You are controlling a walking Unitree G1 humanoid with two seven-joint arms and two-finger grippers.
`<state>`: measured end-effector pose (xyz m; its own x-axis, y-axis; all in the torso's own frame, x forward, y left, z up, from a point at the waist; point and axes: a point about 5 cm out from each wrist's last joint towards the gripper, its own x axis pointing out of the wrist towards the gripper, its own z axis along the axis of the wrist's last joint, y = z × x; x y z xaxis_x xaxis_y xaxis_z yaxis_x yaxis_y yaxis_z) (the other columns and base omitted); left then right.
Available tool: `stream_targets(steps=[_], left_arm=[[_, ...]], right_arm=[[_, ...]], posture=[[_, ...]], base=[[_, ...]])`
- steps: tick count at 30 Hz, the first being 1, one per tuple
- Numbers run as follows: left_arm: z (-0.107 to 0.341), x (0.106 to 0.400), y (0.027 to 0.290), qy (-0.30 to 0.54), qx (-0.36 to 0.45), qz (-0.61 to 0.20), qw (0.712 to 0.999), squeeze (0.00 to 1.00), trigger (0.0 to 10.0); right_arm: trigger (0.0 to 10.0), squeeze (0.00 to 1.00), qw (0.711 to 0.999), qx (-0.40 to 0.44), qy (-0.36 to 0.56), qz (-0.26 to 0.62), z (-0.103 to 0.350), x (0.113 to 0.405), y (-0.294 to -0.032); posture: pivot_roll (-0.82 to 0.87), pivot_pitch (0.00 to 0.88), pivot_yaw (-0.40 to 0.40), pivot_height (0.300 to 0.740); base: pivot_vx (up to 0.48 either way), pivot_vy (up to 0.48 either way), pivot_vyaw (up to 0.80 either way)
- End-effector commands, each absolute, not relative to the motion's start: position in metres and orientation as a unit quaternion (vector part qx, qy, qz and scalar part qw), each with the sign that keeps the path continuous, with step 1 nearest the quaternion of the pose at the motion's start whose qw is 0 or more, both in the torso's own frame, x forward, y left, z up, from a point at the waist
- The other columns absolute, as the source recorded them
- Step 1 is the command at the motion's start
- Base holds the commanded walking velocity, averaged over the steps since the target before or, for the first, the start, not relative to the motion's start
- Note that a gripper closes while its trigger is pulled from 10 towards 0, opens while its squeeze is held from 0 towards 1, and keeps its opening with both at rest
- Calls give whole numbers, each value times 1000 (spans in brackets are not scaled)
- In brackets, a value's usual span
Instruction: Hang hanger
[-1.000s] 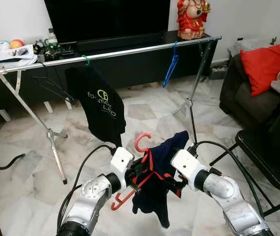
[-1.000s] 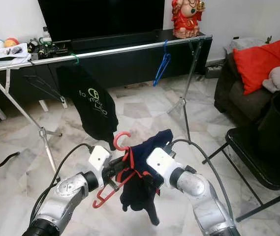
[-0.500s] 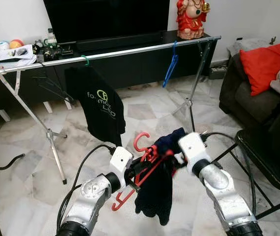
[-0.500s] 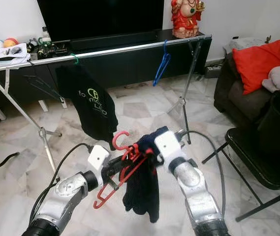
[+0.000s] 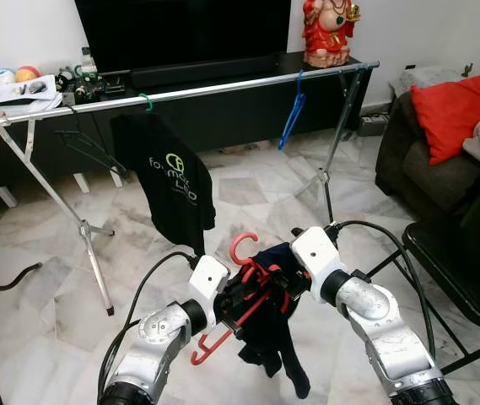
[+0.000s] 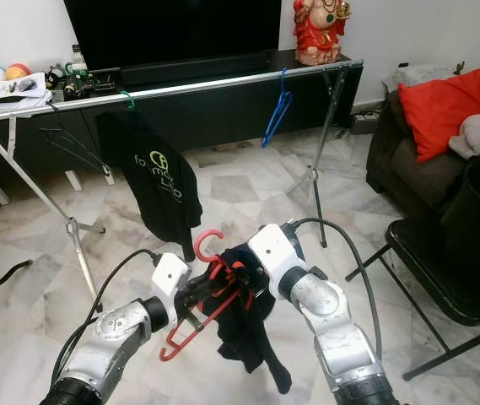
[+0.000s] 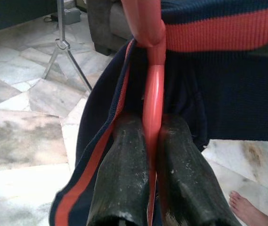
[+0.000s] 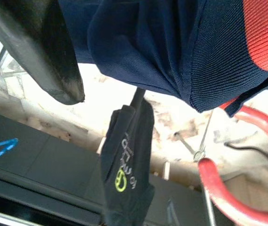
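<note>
The left gripper (image 7: 152, 141) is clenched on the red hanger (image 5: 248, 291), its two black fingers (image 7: 124, 174) pressed against either side of the hanger's thin red bar. The hanger is held low in front of the robot, above the marble floor (image 5: 54, 278), with its hook (image 5: 241, 245) curling upward and one end of its bar (image 5: 206, 350) slanting down below the left arm. A navy garment with red stripes (image 5: 273, 337) is bunched on the hanger and hangs down from it, its lowest end dangling free above the floor.

The right gripper (image 5: 283, 283) is at the garment, just beside the left gripper, pushed in against the bunched cloth. In the right wrist view one black finger (image 8: 44, 56) stands apart from the navy cloth; I cannot tell whether this gripper is released or clenched, since the other finger is hidden.

Well behind the held hanger, a long silver rail (image 5: 180, 91) on folding legs runs across the room in front of a black cabinet (image 5: 223, 110). A black shirt (image 5: 168, 181) with a yellow-green logo hangs on a green hanger (image 5: 148, 103) toward the rail's left part, and an empty blue hanger (image 5: 292, 118) hangs toward its right end. A red figurine (image 5: 331, 32) stands on the cabinet's right end. A dark sofa with a red cushion (image 5: 455, 105) sits at the right, and a bare foot (image 7: 247, 212) shows on the floor in the left wrist view
</note>
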<state>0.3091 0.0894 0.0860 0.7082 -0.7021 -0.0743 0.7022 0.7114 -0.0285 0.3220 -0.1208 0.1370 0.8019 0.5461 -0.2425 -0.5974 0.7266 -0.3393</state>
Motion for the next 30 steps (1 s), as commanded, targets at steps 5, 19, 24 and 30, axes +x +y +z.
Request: stream_targets(steps=[5, 19, 24, 30], left_arm=[[94, 313, 89, 23, 4, -379, 925, 0, 10000], [93, 312, 88, 25, 3, -382, 924, 0, 10000], [92, 312, 89, 28, 4, -384, 923, 0, 10000], [91, 312, 90, 30, 5, -382, 924, 0, 10000]], right_arm=[[10000, 1000, 898, -244, 114, 349, 120, 307, -120], [10000, 1000, 865, -292, 165, 373, 104, 295, -129], [10000, 1000, 876, -295, 170, 340, 105, 302, -138], [10000, 1000, 862, -254, 192, 395, 93, 296, -143]], posture=[[31, 73, 29, 740], [29, 69, 31, 740], [30, 72, 32, 740], [31, 77, 33, 740]], base=[[0, 0, 0], [0, 0, 0], [0, 0, 0], [0, 0, 0]])
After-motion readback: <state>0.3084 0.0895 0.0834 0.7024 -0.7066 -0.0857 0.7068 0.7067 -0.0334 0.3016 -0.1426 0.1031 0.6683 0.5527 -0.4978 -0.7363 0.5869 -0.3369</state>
